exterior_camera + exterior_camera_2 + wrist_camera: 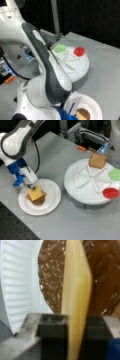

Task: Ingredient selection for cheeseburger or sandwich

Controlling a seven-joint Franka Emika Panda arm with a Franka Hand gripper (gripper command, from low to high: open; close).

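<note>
End effector (32,187) gripping yellow cheese square (35,193), over dark patty (38,200)

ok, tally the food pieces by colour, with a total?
Tan toast: 2, one on the white tray, one under the patty
Brown patty: 1, on the paper plate
Yellow cheese: 1, in the tool
Green lettuce: 1
Red tomato: 1
Total: 6

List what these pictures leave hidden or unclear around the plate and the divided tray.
- Gripper on the cheese square: hidden behind the arm in a front view.
- Toast square: arm hides it in a front view.
- Patty: mostly under cheese.
- Paper plate: cut off at the bottom edge.
</note>
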